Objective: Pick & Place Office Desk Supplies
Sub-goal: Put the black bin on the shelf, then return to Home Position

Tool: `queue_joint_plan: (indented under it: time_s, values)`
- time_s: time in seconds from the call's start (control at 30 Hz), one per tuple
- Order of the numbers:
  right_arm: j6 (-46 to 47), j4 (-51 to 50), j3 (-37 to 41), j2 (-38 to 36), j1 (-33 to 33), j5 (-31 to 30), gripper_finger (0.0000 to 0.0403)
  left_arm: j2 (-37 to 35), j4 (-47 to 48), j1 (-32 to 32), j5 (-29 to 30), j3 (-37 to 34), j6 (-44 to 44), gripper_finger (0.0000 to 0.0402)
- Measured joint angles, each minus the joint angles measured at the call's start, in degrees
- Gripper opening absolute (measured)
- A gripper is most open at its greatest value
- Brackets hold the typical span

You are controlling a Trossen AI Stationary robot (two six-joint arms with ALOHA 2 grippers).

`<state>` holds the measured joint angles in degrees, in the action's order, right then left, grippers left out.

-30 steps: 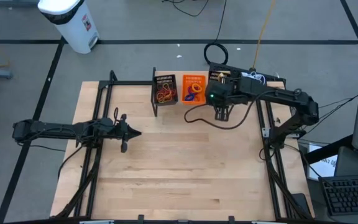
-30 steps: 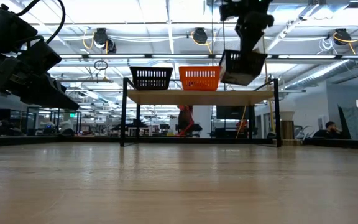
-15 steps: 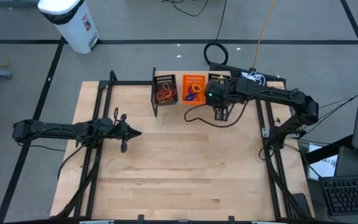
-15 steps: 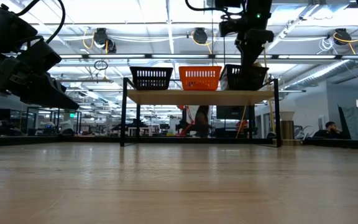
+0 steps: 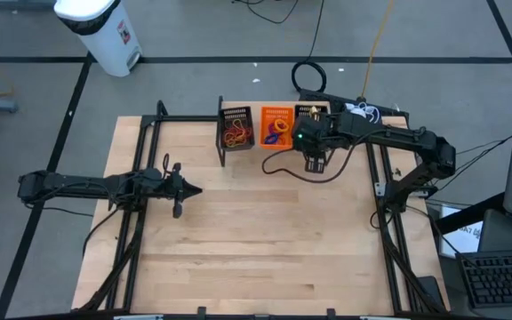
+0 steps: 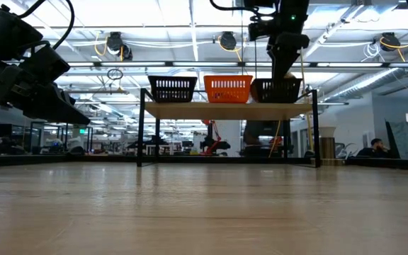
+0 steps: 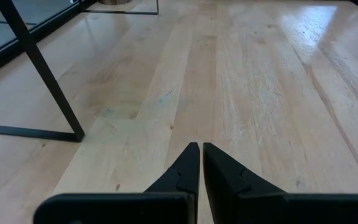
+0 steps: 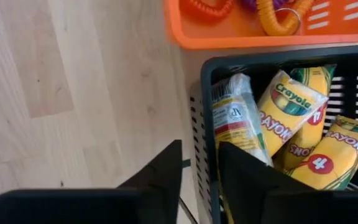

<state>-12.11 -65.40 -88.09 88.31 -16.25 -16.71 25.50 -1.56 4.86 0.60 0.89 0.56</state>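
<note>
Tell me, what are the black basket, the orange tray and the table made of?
The black basket looks like dark wire or plastic mesh, judging by its gridded wall; which one is unclear. The orange tray seems moulded plastic, smooth with cut slots. The table appears to be pale wood planks with visible grain.

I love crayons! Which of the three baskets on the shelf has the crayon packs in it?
The black mesh basket under the right gripper, beside the orange basket; yellow crayon packs lie inside.

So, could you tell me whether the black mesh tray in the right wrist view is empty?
No, the black mesh tray holds several yellow Crayola crayon packs, plainly visible inside it.
</note>
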Motion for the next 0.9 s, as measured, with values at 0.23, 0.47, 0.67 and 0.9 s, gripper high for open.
queue_joint_plan:
  time_s: [0.23, 0.47, 0.67, 0.9]
  values:
    - [0.6, 0.2, 0.0, -1.3, 0.2, -4.2, 0.0147, 0.0, 0.0, 0.0, 0.0, 0.0, 0.0, 0.0024]
    - [1.1, 0.5, 0.0, -4.8, 2.3, -2.5, 0.0161, 0.0, 0.0, 0.0, 0.0, 0.0, 0.2, 0.0024]
    - [4.2, 2.7, 0.0, -11.0, 4.7, -1.2, 0.0156, 0.0, 0.0, 0.0, 0.0, 0.0, 1.2, 0.0024]
    - [6.1, 36.7, 16.5, -30.7, 7.4, 15.7, 0.0136, 0.0, 0.1, 0.0, 5.3, 0.0, 2.2, 0.0024]
